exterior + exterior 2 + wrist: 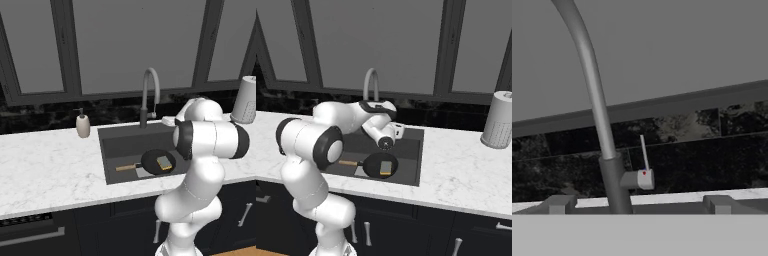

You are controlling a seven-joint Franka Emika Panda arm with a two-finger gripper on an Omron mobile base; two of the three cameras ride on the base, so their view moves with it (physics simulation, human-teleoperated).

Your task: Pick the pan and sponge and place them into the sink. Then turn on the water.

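My arm is stretched forward, wrist level, gripper (637, 206) pointed horizontally, its fingers (559, 204) spread wide apart and holding nothing.

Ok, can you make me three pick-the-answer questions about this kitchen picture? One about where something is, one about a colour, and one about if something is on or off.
1. Where is the sponge?
A. In the pan
B. By the soap bottle
C. On the floor

2. What colour is the pan handle?
A. Red
B. Light brown
C. Blue

3. Is water running from the tap?
A. Yes, a lot
B. Yes, a trickle
C. No

Answers: 1 A, it lies inside the pan in the sink. 2 B, the stick handle looks wooden. 3 C, no stream falls from the spout.
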